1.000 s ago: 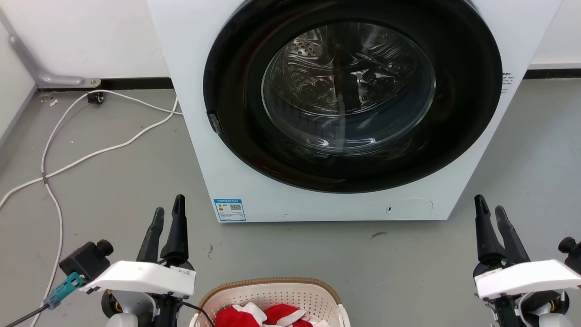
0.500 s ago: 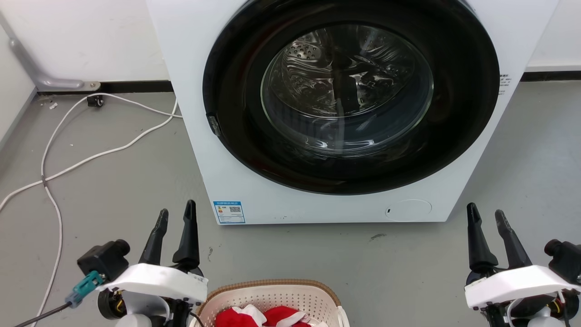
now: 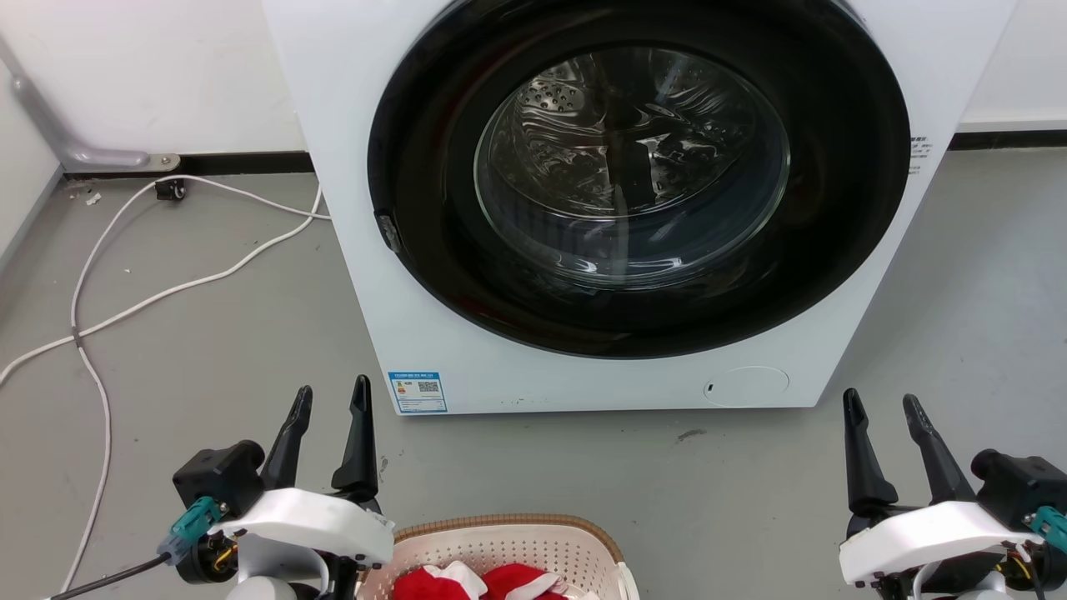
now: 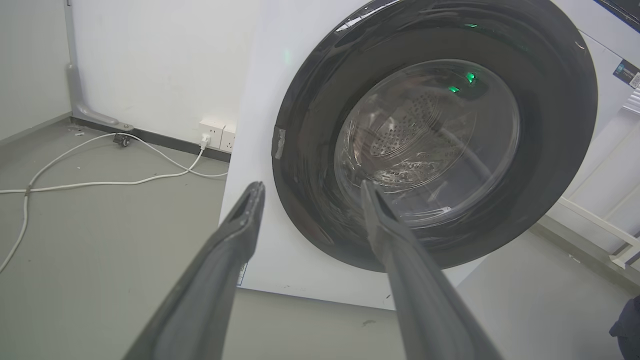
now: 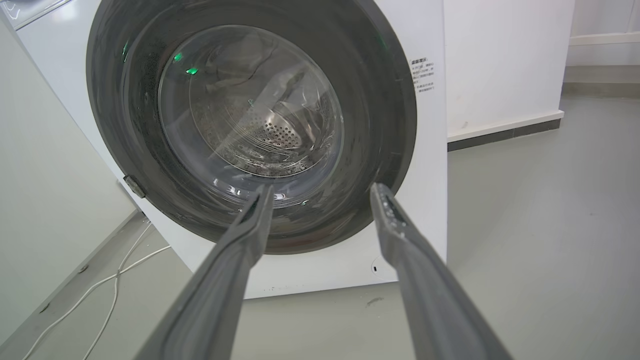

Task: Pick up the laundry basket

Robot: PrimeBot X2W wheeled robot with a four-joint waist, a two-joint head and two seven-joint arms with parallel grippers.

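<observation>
1. At the bottom edge of the head view, on the floor, sits the laundry basket (image 3: 508, 546) with red and white cloth (image 3: 492, 579) inside.
2. Left gripper (image 3: 333, 385) to its left, fingers apart, empty.
3. Right gripper (image 3: 879, 395) well to its right, fingers apart, empty.
4. Washing machine (image 3: 333, 167) stands beyond.

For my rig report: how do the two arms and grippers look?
The left gripper and right gripper each have two long dark tapering fingers above a white cover. A black block with a teal plug sits beside each; a black cable leaves the left plug.
</observation>
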